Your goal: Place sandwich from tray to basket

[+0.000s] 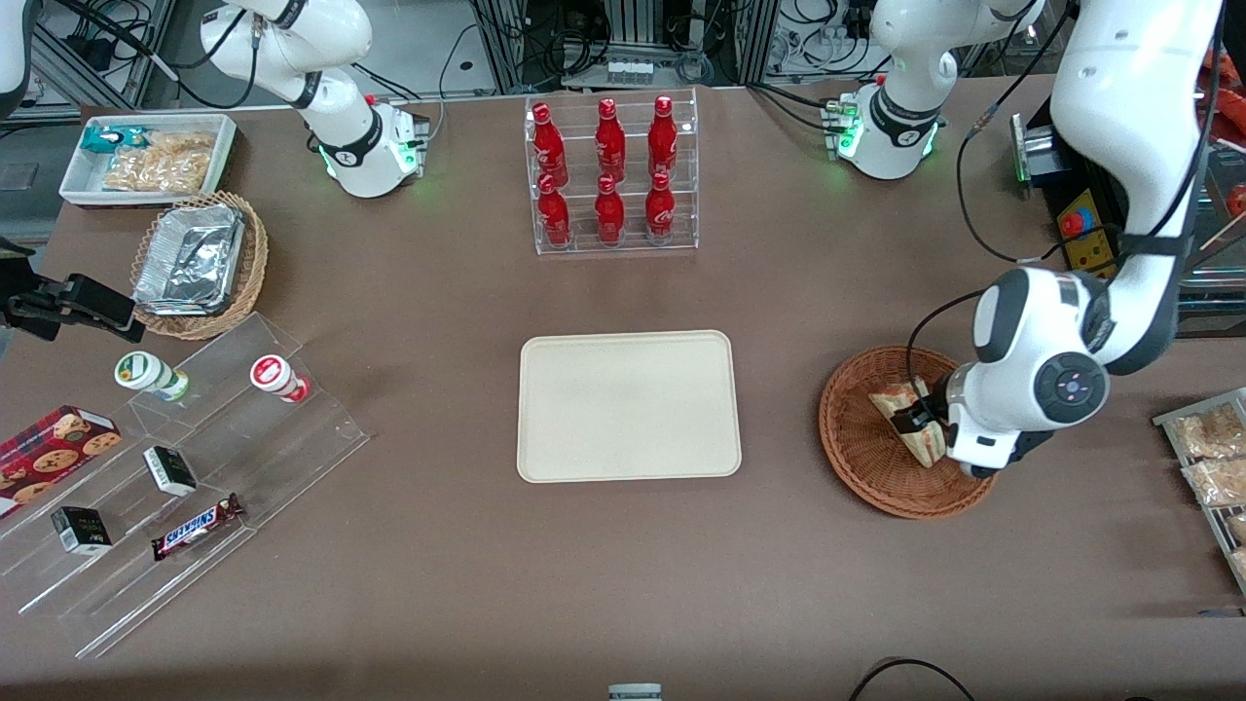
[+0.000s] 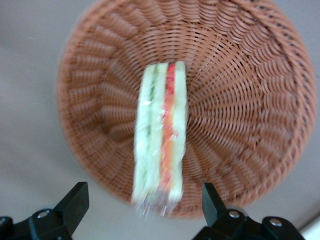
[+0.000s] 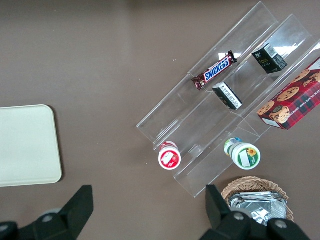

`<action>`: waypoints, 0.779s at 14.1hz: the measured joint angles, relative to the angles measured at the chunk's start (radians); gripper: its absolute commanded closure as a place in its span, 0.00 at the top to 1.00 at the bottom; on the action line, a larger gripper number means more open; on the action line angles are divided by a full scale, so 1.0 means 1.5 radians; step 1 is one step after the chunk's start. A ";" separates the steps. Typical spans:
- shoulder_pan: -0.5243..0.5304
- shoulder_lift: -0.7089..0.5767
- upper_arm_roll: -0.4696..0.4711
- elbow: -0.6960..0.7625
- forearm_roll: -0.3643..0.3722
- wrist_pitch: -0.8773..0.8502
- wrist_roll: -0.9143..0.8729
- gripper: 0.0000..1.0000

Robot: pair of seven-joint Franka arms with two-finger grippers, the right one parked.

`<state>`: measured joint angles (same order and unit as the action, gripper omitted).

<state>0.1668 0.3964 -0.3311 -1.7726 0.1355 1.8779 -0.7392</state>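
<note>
Presently, the gripper (image 1: 913,419) is above a round, reddish woven basket (image 1: 900,492), with two fingers spread apart. Inside it lies one long sandwich (image 2: 159,135); the left wrist view shows red and green filling. Only the front view gives six glossy red bottles (image 1: 610,144), in one transparent rack (image 1: 689,166).

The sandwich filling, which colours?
The filling is red and green, best in left wrist view; the gripper is above the basket.

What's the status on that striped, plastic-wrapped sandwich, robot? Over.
Left arm's black two-finger gripper open, above round brown wicker basket. Striped, plastic-wrapped sandwich inside basket, not gripped. Nothing seen between gripper and sandwich.
</note>
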 measured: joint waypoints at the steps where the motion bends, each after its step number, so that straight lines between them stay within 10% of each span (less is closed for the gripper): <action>1: 0.000 -0.026 -0.004 0.019 0.000 -0.046 0.002 1.00; 11: 0.005 -0.145 -0.019 0.247 -0.055 -0.395 0.329 1.00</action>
<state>0.1751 0.1783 -0.3595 -1.4022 0.0526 1.2855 -0.2458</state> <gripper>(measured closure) 0.000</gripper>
